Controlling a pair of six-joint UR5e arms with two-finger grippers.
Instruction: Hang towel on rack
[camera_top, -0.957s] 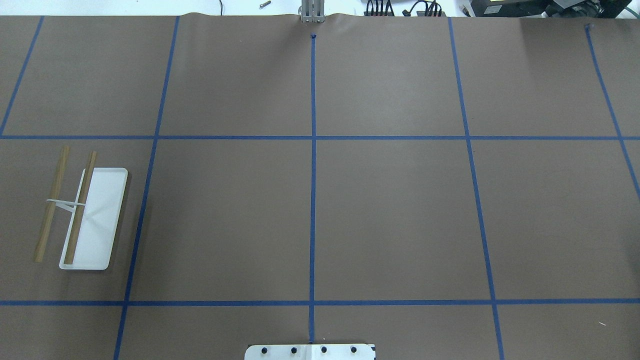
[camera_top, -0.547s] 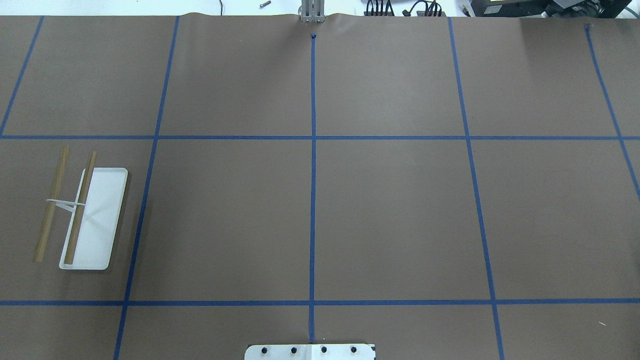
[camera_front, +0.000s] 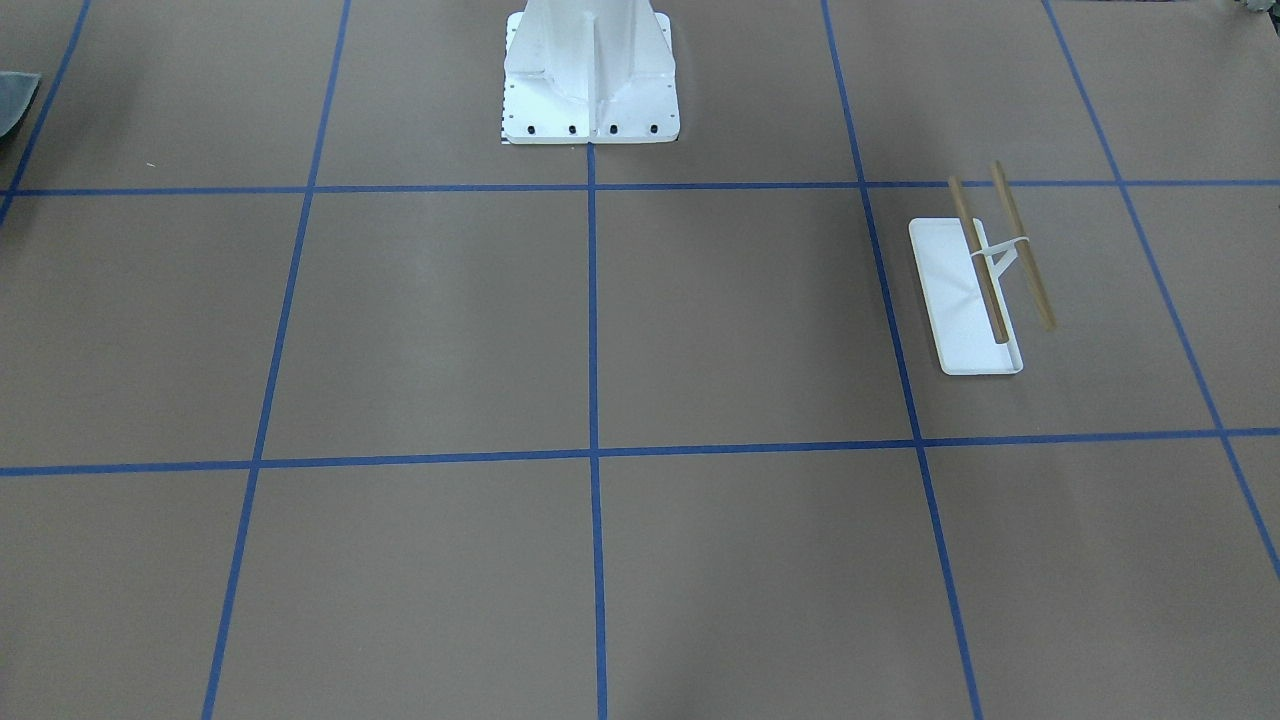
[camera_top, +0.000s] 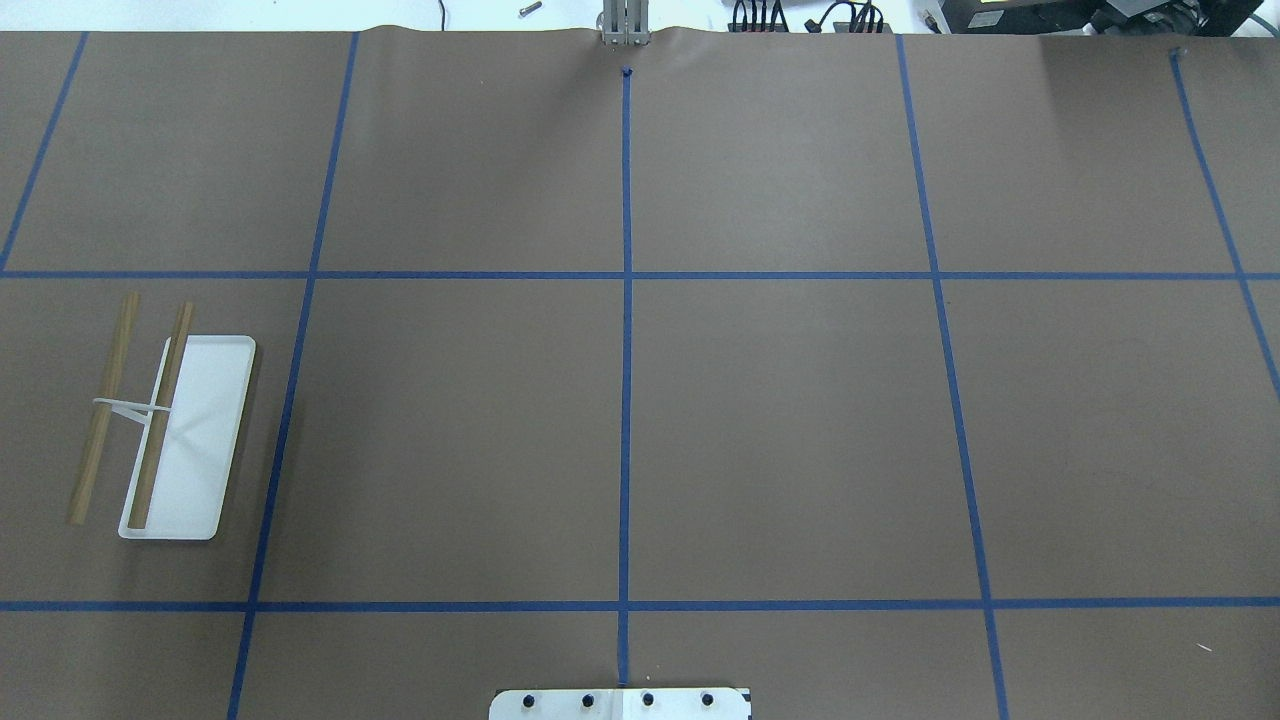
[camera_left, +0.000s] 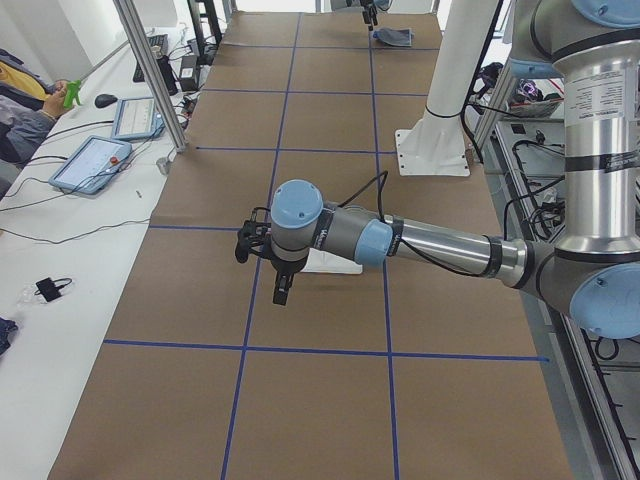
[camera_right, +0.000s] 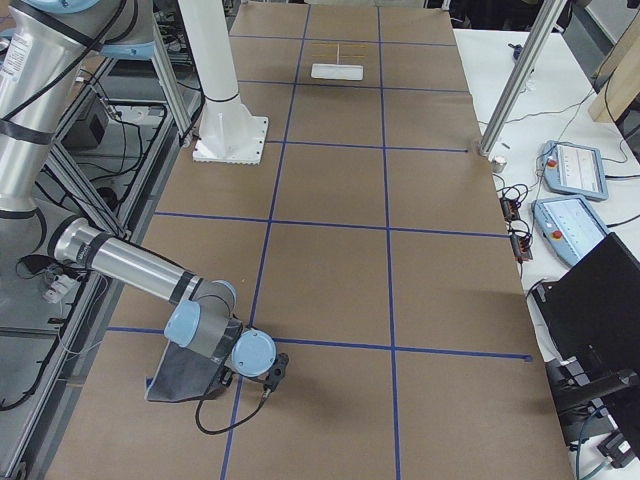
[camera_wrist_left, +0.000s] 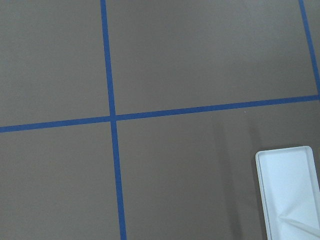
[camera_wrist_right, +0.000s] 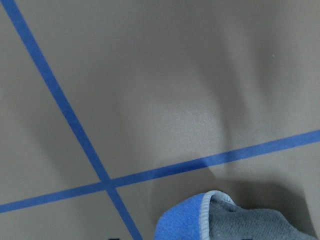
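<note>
The rack (camera_top: 185, 440) stands on the table's left side, a white tray base with two brown rods; it also shows in the front view (camera_front: 968, 310), the right side view (camera_right: 338, 70) and partly in the left wrist view (camera_wrist_left: 290, 190). The towel (camera_right: 185, 378) lies grey side up at the table's right end under my right arm, with a folded blue corner in the right wrist view (camera_wrist_right: 185, 222); its edge shows in the front view (camera_front: 15, 100). My right gripper (camera_right: 272, 372) hangs just beside it. My left gripper (camera_left: 281, 290) hovers near the rack. Both grippers are open.
The white bolted robot pedestal (camera_front: 590, 80) stands at the table's near-robot edge. Blue tape lines grid the brown table cover. Tablets (camera_right: 575, 165) and cables lie on the operators' white desk beyond an aluminium post (camera_right: 520, 80).
</note>
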